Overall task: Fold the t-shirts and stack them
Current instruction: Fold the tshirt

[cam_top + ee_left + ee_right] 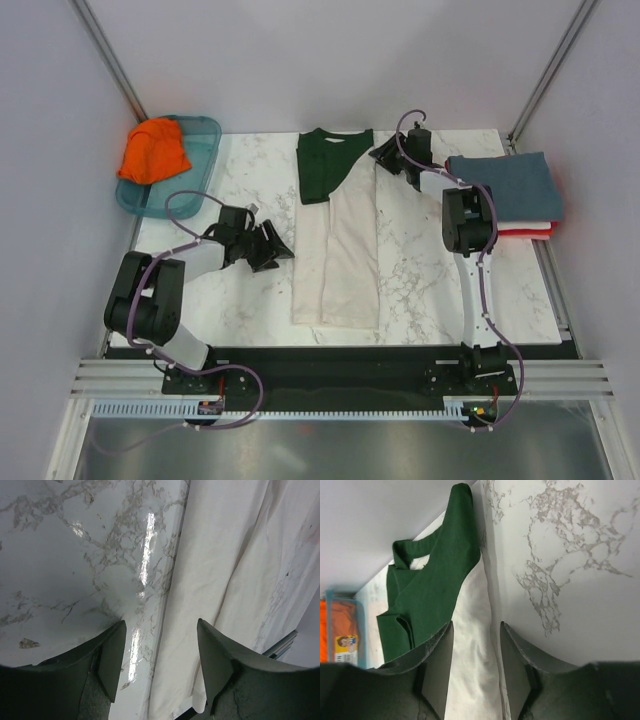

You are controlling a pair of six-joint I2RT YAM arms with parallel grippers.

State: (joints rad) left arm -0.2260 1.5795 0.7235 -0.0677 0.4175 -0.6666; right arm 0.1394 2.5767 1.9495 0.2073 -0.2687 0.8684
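I've got the cream shirt (337,250) lying as a long narrow strip down the middle of the worktop (425,270), with its green sleeves and collar gathered at the far end. My left hand (272,248) sits low beside the strip's left edge, roughly halfway along. Its fingers are apart and nothing is between them; on the left wrist view the cloth edge runs underneath, just inside the right finger. My right hand (385,155) hovers at the far right corner by the green sleeve, also spread and empty.

I judge the step in hand to be the crosswise fold, far end brought over the near end. To do it well I'd pinch every layer at the far corners, not just the top one, lift only enough to clear the cloth, and carry both corners level so the sides land flush. The green part looks bulky, so I'd watch for it slipping out.

The near hem lies close to the worktop's front edge, so there's little room to overshoot. Both sides of the strip are bare marble. The stack of folded shirts (505,190) sits at the right edge close to my right arm's elbow. The tray (205,135) holding the orange shirt (153,150) is well apart at the far left
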